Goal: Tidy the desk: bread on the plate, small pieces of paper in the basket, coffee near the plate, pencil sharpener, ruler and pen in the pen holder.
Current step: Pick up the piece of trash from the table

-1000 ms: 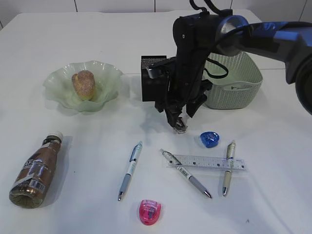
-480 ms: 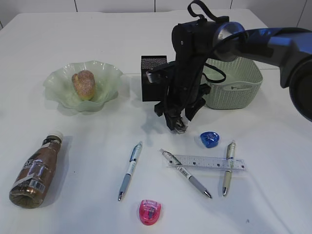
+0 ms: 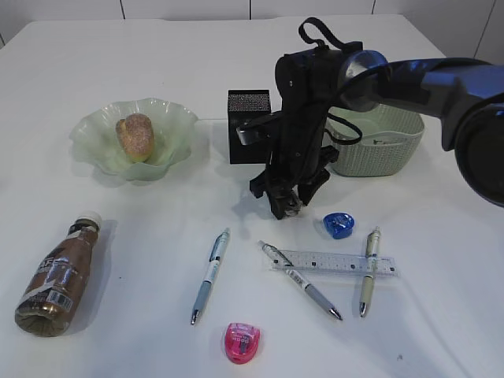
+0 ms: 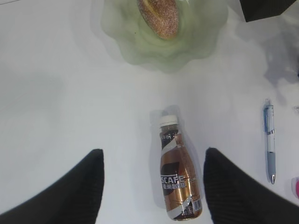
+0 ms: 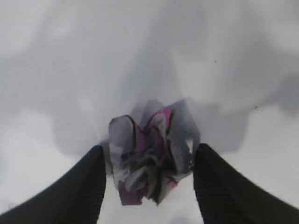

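My right gripper [image 3: 287, 206] hangs over the desk [image 3: 142, 220] in front of the black pen holder [image 3: 246, 106], closing on a crumpled piece of paper [image 5: 149, 158] that fills the gap between both fingers, just off the surface. The bread [image 3: 135, 135] lies in the green plate [image 3: 179, 120]. The coffee [image 3: 57, 276] lies on its side at the front left. My left gripper [image 4: 152, 154] hovers open above the coffee [image 4: 180, 186], touching nothing; it does not show in the exterior view. The ruler [image 3: 335, 261], three pens [image 3: 210, 276] and a blue pencil sharpener [image 3: 339, 224] lie at the front.
The sage-green basket [image 3: 386, 146] stands right of the pen holder, behind the right arm. A pink pencil sharpener [image 3: 242, 342] lies near the front edge. Two pens [image 3: 303, 281] [image 3: 368, 270] cross the ruler.
The right gripper has come down slightly with the crumpled paper between its fingers. The left gripper has not visibly changed.
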You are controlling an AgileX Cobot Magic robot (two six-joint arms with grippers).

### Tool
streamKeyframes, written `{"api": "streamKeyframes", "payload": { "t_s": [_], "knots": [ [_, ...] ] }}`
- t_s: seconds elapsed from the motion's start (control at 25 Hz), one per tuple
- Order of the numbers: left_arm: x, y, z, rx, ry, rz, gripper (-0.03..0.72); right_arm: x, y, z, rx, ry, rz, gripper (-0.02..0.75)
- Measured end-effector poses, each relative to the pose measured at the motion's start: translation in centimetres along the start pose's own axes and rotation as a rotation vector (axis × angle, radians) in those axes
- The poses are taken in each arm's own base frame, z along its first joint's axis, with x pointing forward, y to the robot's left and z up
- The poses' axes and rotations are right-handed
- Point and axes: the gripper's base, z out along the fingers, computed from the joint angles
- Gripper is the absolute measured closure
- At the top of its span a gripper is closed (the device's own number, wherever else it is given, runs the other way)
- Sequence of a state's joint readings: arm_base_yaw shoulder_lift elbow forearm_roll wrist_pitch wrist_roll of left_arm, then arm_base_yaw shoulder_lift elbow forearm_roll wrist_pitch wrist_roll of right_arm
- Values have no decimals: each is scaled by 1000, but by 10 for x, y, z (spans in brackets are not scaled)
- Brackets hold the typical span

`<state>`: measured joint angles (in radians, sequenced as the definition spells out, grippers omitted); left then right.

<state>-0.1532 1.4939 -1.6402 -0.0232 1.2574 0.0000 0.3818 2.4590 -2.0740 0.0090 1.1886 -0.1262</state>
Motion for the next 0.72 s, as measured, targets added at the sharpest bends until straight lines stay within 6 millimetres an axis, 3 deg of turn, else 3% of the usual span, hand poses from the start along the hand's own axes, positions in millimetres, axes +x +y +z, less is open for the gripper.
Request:
{"api": "streamKeyframes", "payload": {
  "t_s": [0.12,0.28,0.32,0.36,0.48,0.52,0.56,0.72],
  "knots": [
    [0,0,0,0,0,0,222,0,0,0,0,-4,0,304],
    [0,0,0,0,0,0,222,-2,0,0,2,-19,0,456],
    [0,0,0,0,0,0,222,-2,0,0,2,-19,0,456],
    [0,0,0,0,0,0,222,-2,0,0,4,-19,-1,527],
    [0,0,0,0,0,0,222,-2,-1,-1,11,-20,-3,542],
    [0,0,0,0,0,0,222,-2,-1,-1,11,-20,-1,629],
    [0,0,0,0,0,0,222,-2,-1,-2,11,-20,-1,658],
    [0,0,0,0,0,0,222,-3,-1,-5,9,-5,-1,681]
  ]
}}
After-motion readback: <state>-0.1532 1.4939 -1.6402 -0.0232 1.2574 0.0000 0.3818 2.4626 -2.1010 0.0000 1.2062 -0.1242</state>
